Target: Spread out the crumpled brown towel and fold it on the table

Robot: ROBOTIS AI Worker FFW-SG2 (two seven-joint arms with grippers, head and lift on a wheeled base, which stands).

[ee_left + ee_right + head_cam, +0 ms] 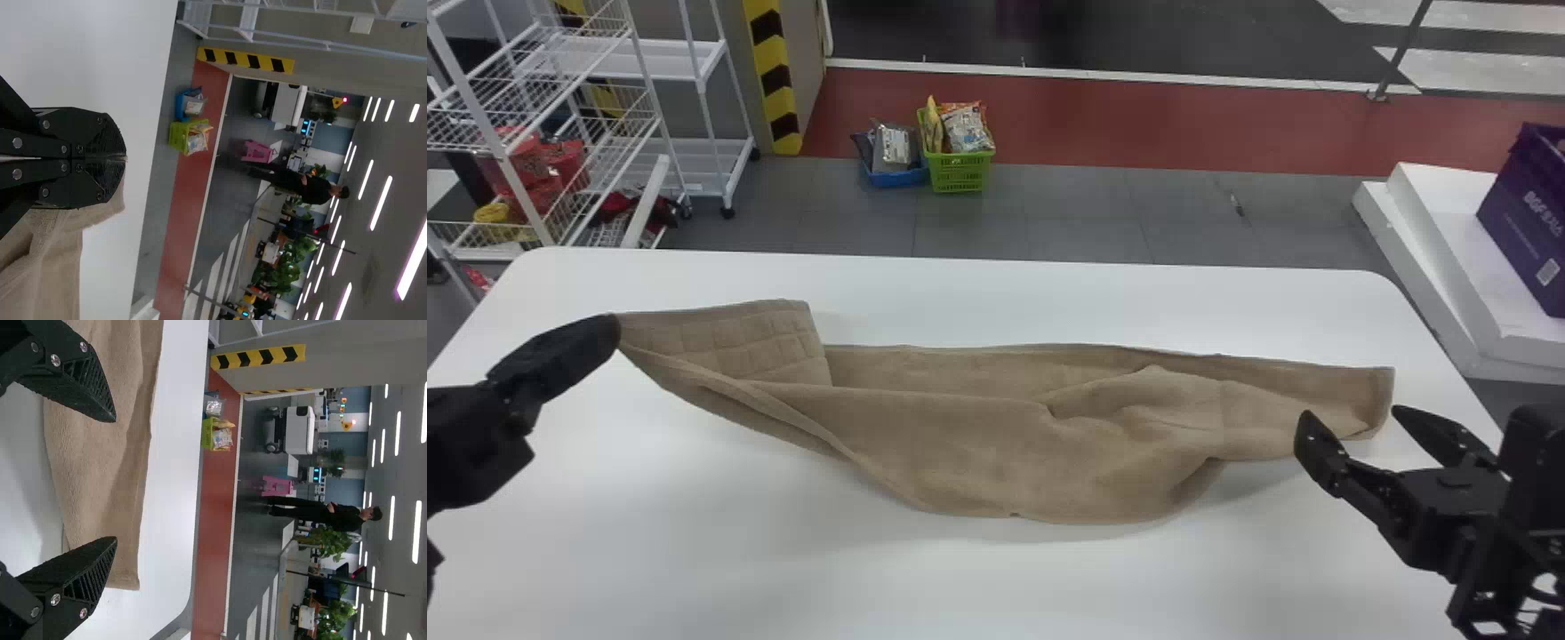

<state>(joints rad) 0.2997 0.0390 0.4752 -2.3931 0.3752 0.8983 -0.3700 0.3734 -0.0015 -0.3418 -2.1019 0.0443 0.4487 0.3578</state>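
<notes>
The right gripper [1352,418] was at the near right of the white table [871,587], its two fingers spread well apart, with the right end of the brown towel [960,444] just beyond their tips; whether either tip touched the cloth, I could not tell. Over on the left, the left gripper [615,327] had its fingers pressed together, pinching the towel's left corner. Between the two grippers the towel lay stretched from left to right across the middle of the table in a long, uneven band. Its near edge bulged toward the near side, and loose wrinkles ran through its right half. At the left, a quilted-looking flap [738,347] was turned over on top, with narrow folds running from the pinched corner along its near side. The far edge of the cloth was fairly straight. Past the table's right side, a purple crate [1529,204] sat on white slabs [1440,231]. Beyond the table's far edge, a white rack [649,60] stood at the left, and a blue basket [894,178] and a green basket [960,171], both holding packets, sat side by side on the floor by a red strip [1138,133].
</notes>
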